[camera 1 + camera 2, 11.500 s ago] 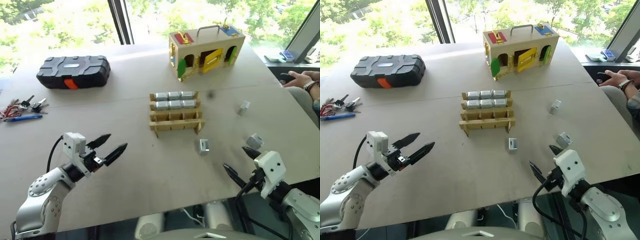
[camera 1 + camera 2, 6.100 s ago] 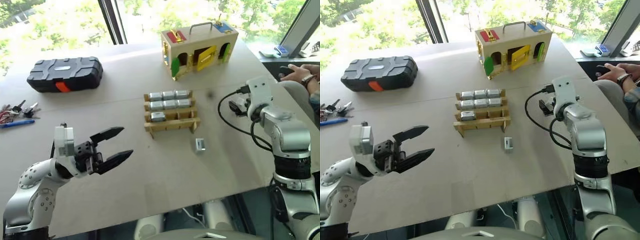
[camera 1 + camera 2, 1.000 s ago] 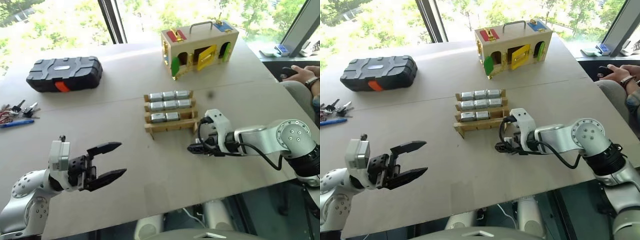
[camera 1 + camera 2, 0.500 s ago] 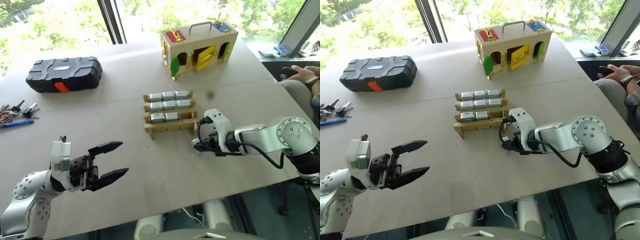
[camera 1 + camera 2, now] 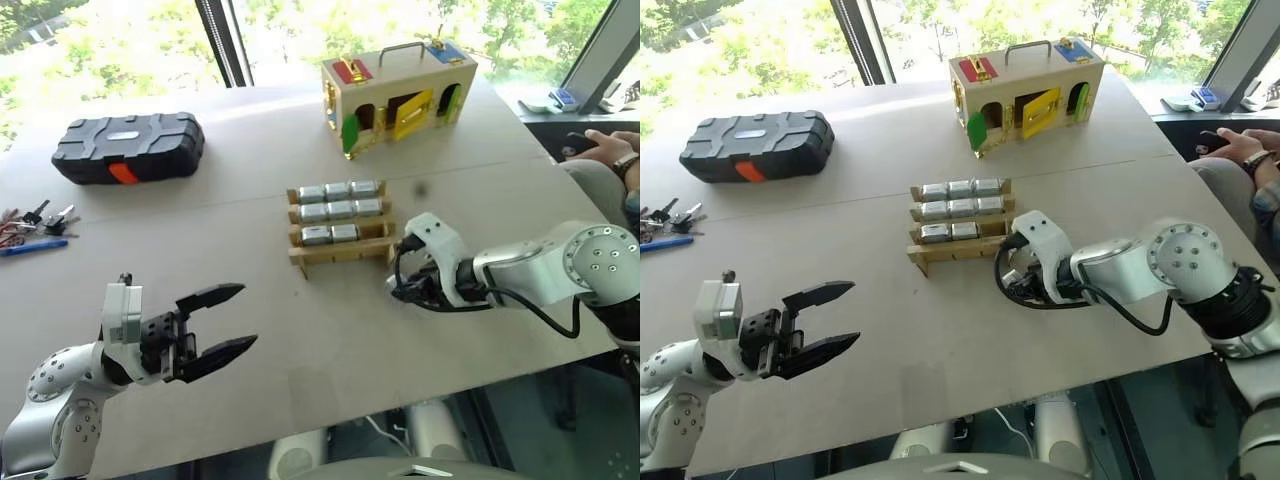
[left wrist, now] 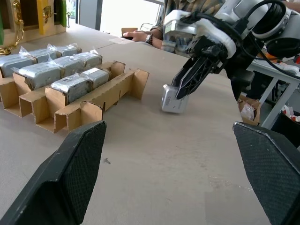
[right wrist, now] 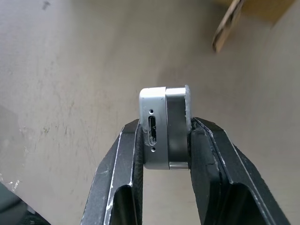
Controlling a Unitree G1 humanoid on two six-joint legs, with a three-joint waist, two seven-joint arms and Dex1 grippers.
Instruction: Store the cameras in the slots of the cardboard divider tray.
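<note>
arms: silver-grey, screwed joints | wrists: white blocks | cables: black | fingers (image 5: 215,329): black, tapered

On the bench (image 5: 300,330), the cardboard divider tray (image 5: 343,238) sits at the centre, with eight cameras (image 5: 338,209) in its slots. A wooden box (image 5: 405,92) stands at 12 o'clock, a black case (image 5: 128,146) at 10 o'clock and keys (image 5: 35,216) at 9 o'clock. The right end effector (image 6: 180,91) holds one camera (image 7: 165,127) at 4 o'clock.

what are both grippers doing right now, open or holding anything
left gripper: open, holding nothing.
right gripper: shut on a camera, lifted just off the table.
</note>
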